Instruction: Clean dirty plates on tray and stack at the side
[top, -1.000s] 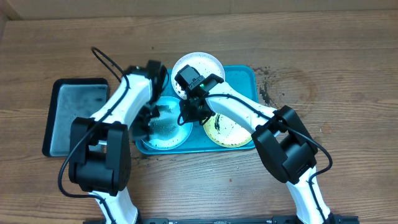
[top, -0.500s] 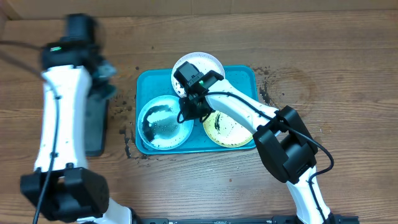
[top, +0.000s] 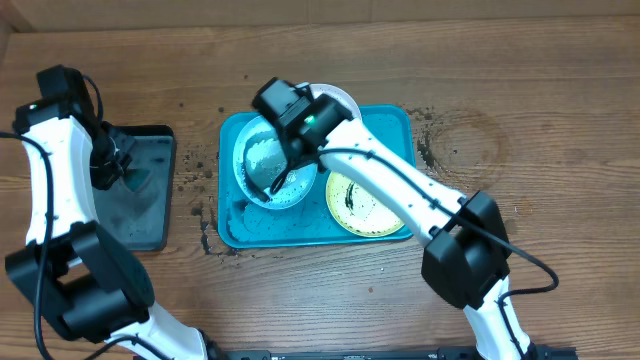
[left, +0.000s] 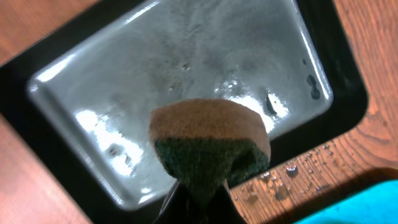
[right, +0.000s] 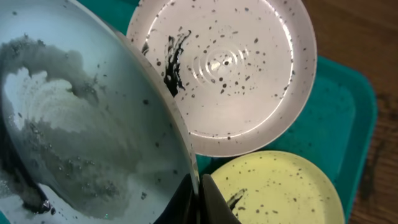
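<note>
The right tool (right: 198, 198) is clenched on the rim of the light blue plate (right: 74, 124), one finger on either side of the edge. That plate stands steeply tilted over the left half of the turquoise tray (top: 300, 232). Its white centre faces the wrist camera and is covered with grey foam, wet streaks and dark specks. Whether its far edge touches the tray floor cannot be told from these views; it may be lifted clear.

Just beside the held rim, the white plate (right: 230, 68) lies flat at the tray's back edge. It is peppered with black specks and has a dark smear near its left side. In front of it and to the right, the yellow-green plate (right: 280, 186) lies flat in the tray, speckled, with a black smear on its inner face. In the overhead view the right arm hides most of the white plate.

The left tool (left: 198, 202) is well apart from the plates and is clenched on a sponge (left: 208, 140), tan on one face and dark green on the other. The sponge hangs above the black tray (left: 186, 62), whose floor is wet and grey. The black tray rests on the wooden surface (top: 520, 80) to the left of the turquoise tray, with water drops and dark crumbs on the wood between them.
</note>
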